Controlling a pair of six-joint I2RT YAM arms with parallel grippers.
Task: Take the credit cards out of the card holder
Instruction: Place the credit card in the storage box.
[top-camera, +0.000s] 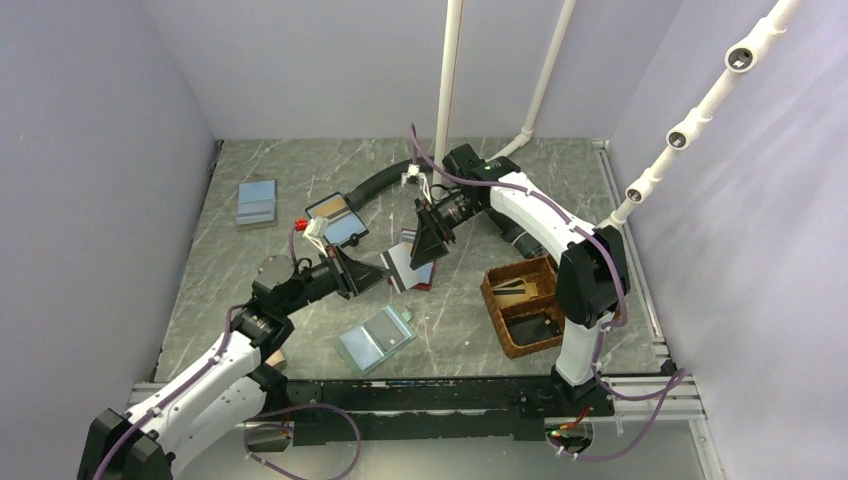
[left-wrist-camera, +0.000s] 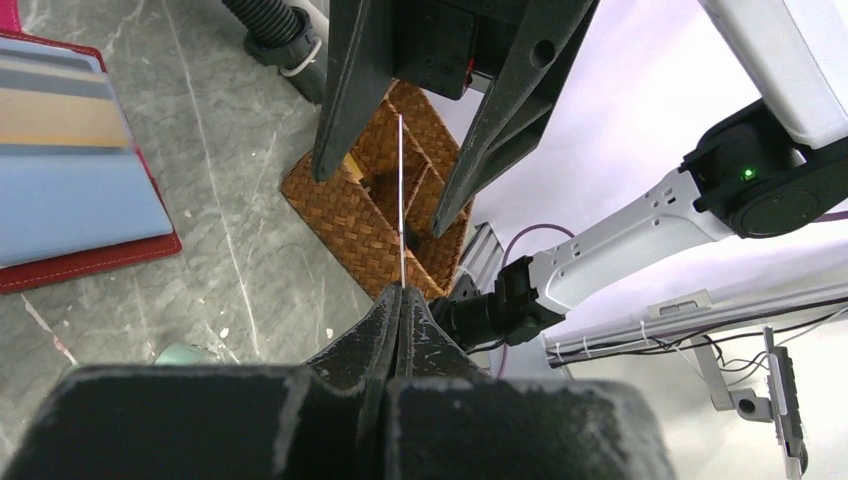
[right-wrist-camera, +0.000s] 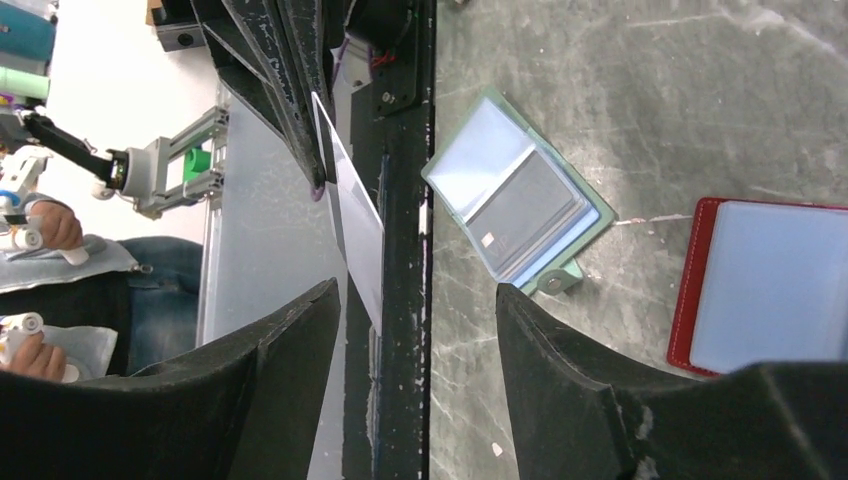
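Observation:
The teal card holder lies open on the table in front of both arms, and the right wrist view shows its pale face with cards in the sleeves. My left gripper is shut on the edge of one thin pale credit card, lifted off the table and seen edge-on. In the right wrist view the same card slants down from the left gripper's fingers. My right gripper is open, its fingers standing either side of the card's free end without touching it. Top view: the two grippers meet mid-table.
A red-edged holder lies open below the meeting grippers and shows in both wrist views. A black-edged holder and a blue one lie further back left. A wicker basket stands at the right by the right arm's base.

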